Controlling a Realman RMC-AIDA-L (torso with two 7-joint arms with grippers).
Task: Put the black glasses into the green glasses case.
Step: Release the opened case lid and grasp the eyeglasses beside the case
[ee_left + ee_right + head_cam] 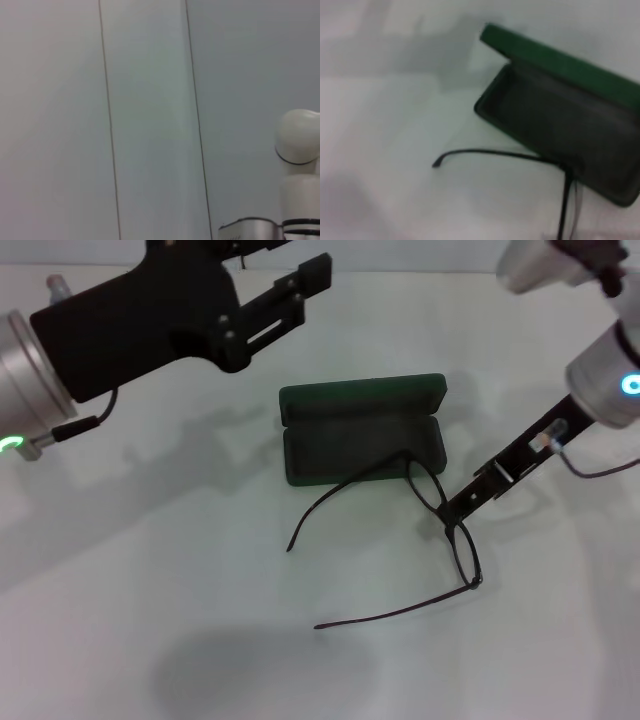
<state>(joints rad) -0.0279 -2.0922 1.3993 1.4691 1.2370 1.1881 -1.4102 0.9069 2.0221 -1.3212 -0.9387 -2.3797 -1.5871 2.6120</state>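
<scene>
My right fingers (452, 515) are closing on the front frame of the black glasses (440, 508), near the bridge. The glasses lie on the white desk (150, 570) with both temples unfolded, one lens end reaching over the near right corner of the green glasses case (362, 430), which stands open. My left fingers (300, 292) hang spread and empty above the desk, beyond the case.

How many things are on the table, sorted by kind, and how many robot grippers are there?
Black glasses: 1
Green glasses case, open: 1
Grippers: 2, the left gripper raised behind the case, the right gripper at the glasses' frame
Total: 4
</scene>
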